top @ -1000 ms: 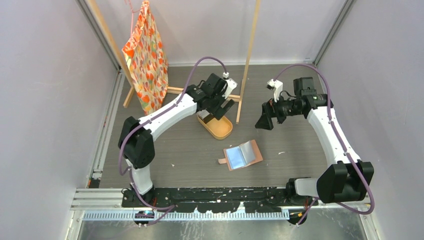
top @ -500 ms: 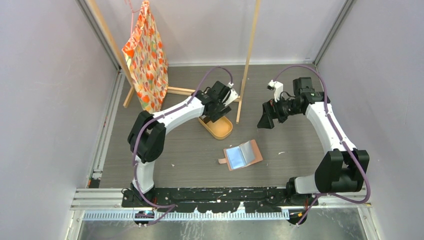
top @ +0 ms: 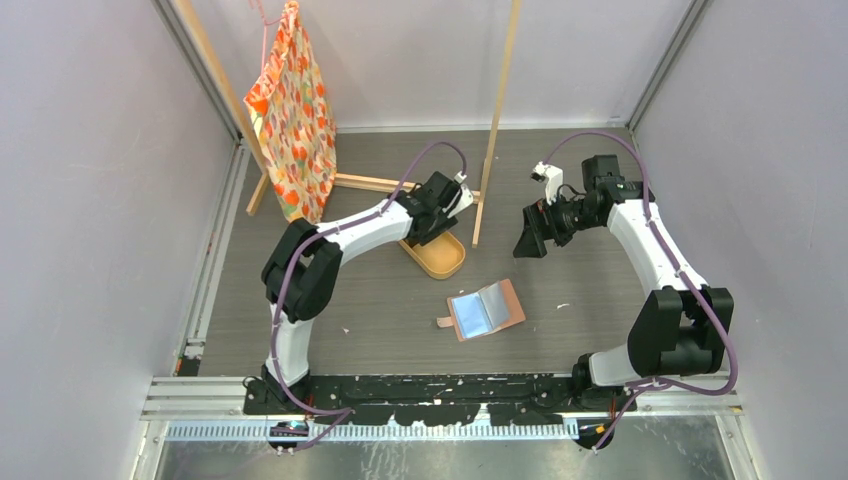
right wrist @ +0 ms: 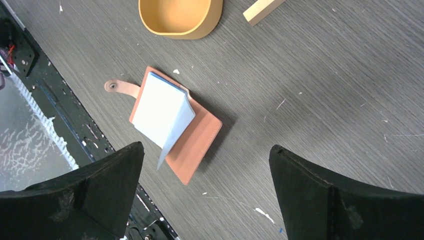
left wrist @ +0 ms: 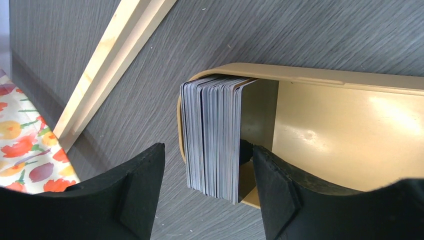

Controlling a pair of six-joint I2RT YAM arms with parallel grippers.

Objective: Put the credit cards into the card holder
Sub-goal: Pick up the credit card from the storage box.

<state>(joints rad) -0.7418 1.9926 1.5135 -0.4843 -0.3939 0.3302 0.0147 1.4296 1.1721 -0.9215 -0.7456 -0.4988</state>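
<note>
Here we go, looking down on the grey tabletop [top: 380, 310]: the left jaws are down at the oval tan tray [top: 443, 262], just above centre of the overhead frame, and they stand apart with nothing clamped. From the left wrist we see them straddling the credit cards [left wrist: 212, 135], a tight stack of grey and silver cards standing on edge at the tray's left end in that frame. One jaw sits at lower left, outside the tray wall, with a sliver of tabletop showing between it and the stack; the other is at lower right over the tray's inside, and we cannot tell whether it touches the last card. The tray's floor shines glossy to the right of the stack. A pale wooden slat [left wrist: 107, 65] runs diagonally across the upper left of that frame, with a patch of flowered cloth [left wrist: 25, 150] at the left edge. Over to the right jaws: spread wide, holding nothing, up off the tabletop, right of centre in the upper half of the overhead frame. Their wrist camera looks down on the card holder [right wrist: 175, 125], left of centre, lying open on the tabletop, salmon-brown leather underneath, pale glossy pockets on top with one leaf tilted up, snap tab [right wrist: 117, 86] pointing to the upper left. In the overhead frame the card holder lies to the lower right of the tray, near it but apart
</note>
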